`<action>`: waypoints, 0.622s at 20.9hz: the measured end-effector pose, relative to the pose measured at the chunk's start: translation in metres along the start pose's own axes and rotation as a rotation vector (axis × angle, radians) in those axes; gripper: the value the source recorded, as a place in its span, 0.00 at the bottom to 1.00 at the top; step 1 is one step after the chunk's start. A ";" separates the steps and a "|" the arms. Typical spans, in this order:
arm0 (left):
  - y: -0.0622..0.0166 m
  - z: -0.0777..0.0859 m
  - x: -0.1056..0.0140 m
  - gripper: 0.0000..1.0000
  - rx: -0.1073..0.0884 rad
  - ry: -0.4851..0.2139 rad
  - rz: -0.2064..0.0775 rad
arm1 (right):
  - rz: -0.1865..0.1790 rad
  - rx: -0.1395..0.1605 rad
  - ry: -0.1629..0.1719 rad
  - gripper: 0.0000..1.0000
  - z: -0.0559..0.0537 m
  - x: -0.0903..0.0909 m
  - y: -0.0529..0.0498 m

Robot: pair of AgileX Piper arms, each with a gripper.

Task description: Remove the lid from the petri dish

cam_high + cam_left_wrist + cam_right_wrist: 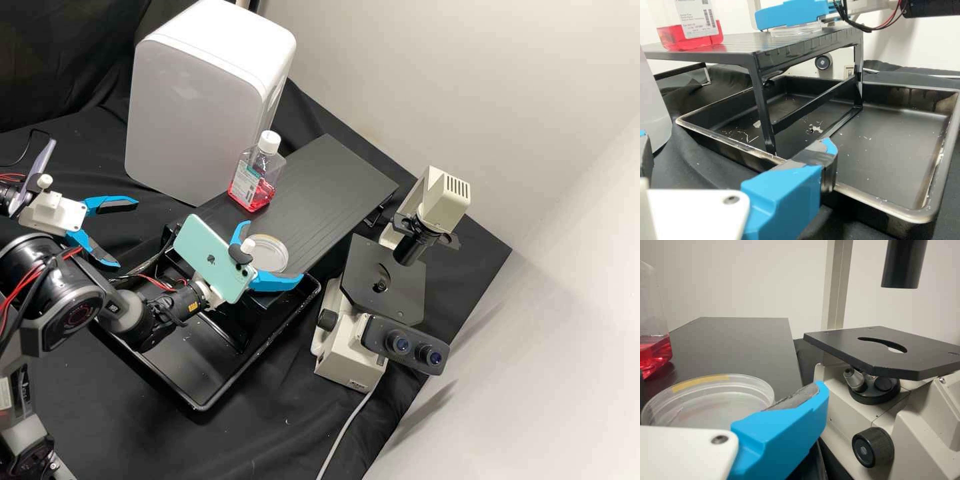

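The clear petri dish (267,252) with its lid on rests on the near end of a black raised shelf (333,187). My right gripper (275,251) is open, one blue finger on each side of the dish at lid height. In the right wrist view the dish (710,400) carries a yellow strip and a blue finger (785,425) lies close by its rim; I cannot tell if they touch. My left gripper (127,232) hangs open and empty to the left of the shelf, away from the dish. From the left wrist view its own gripper (735,142) faces the tray, with the dish (795,30) up on the shelf.
A flask of red liquid (253,177) stands on the shelf behind the dish, in front of a white box-shaped device (207,93). The shelf straddles a black tray (220,373). A microscope (387,293) stands close on the right, its stage level with the shelf.
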 end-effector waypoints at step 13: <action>-0.0016 0.000 0.000 1.00 0.012 0.000 -0.006 | 0.005 0.000 0.005 0.00 0.000 0.000 0.000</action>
